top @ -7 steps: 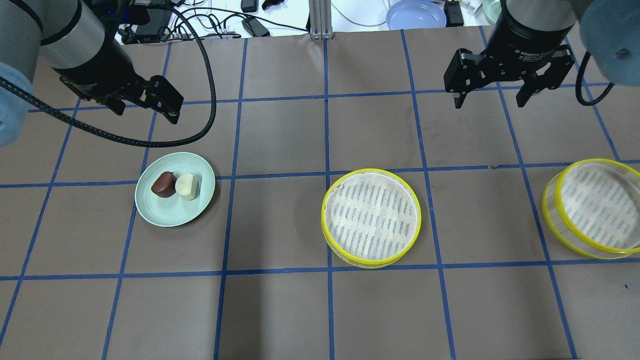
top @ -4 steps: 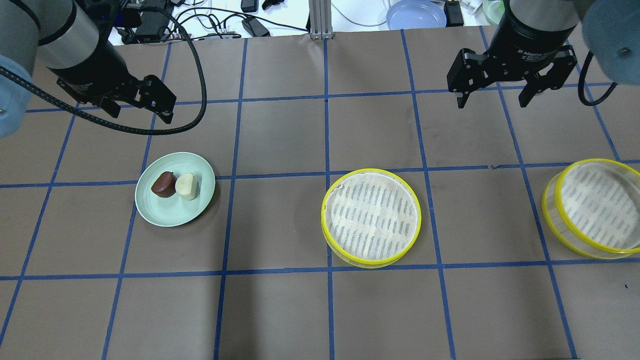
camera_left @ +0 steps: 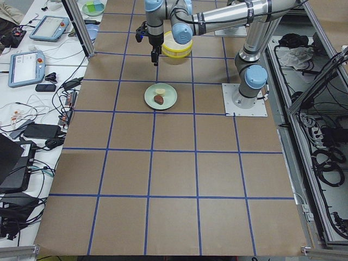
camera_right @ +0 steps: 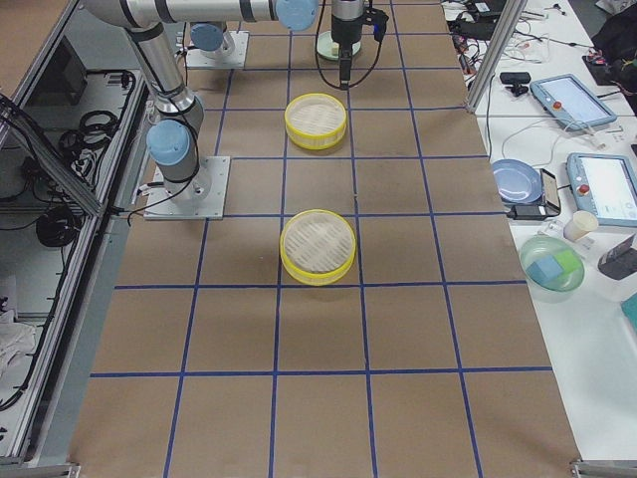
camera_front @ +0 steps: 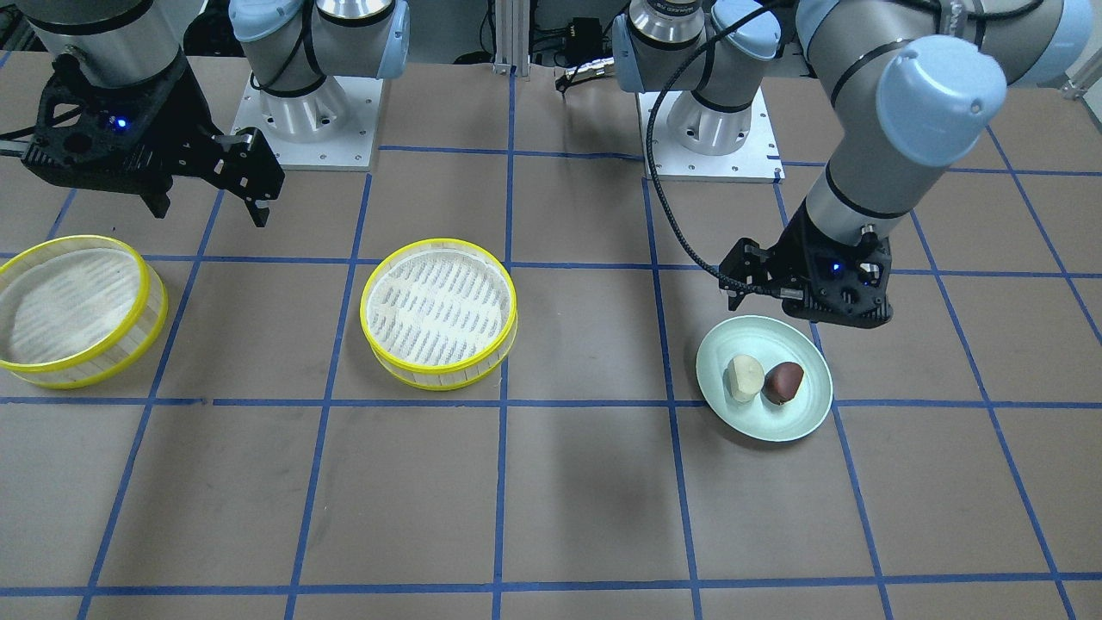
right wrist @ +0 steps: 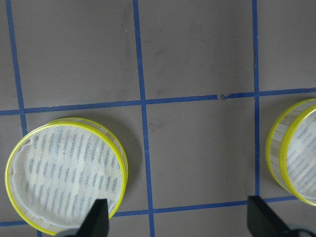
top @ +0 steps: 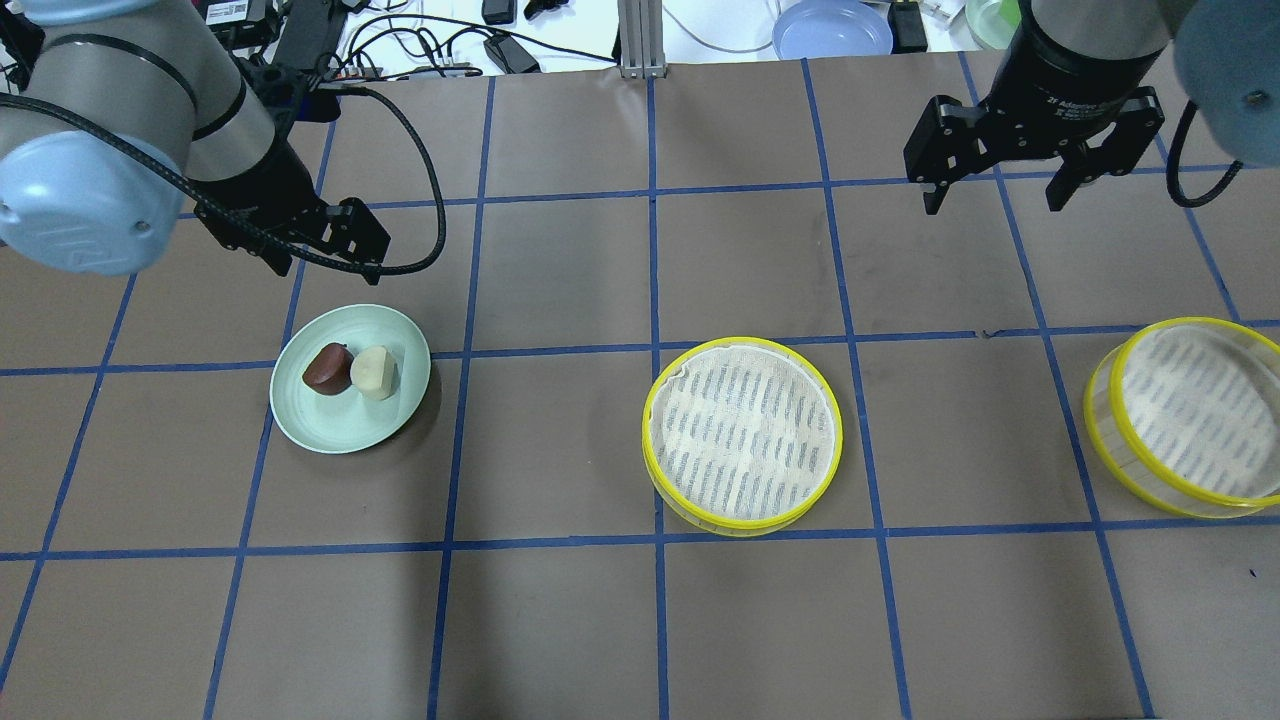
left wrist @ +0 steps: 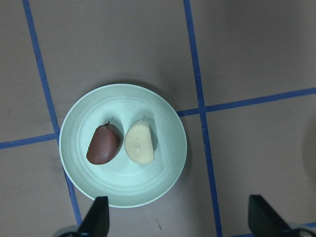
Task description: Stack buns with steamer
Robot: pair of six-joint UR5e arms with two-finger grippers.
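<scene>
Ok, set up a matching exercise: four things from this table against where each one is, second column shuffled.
Things:
1. dark bun
2. middle steamer
3. left gripper
4. right gripper

Places:
A. open, over the table, between the middle steamer and the end steamer
B. on the green plate, beside the cream bun
C. table centre, cloth-lined, empty
D. open, hovering by the plate's edge

Pairs: 1-B, 2-C, 3-D, 4-A

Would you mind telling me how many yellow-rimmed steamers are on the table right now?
2. The middle steamer sits near the centre of the table. The far-right steamer sits at the robot's right end, partly cut off by the overhead view's edge. Nothing seems to hide a third.
</scene>
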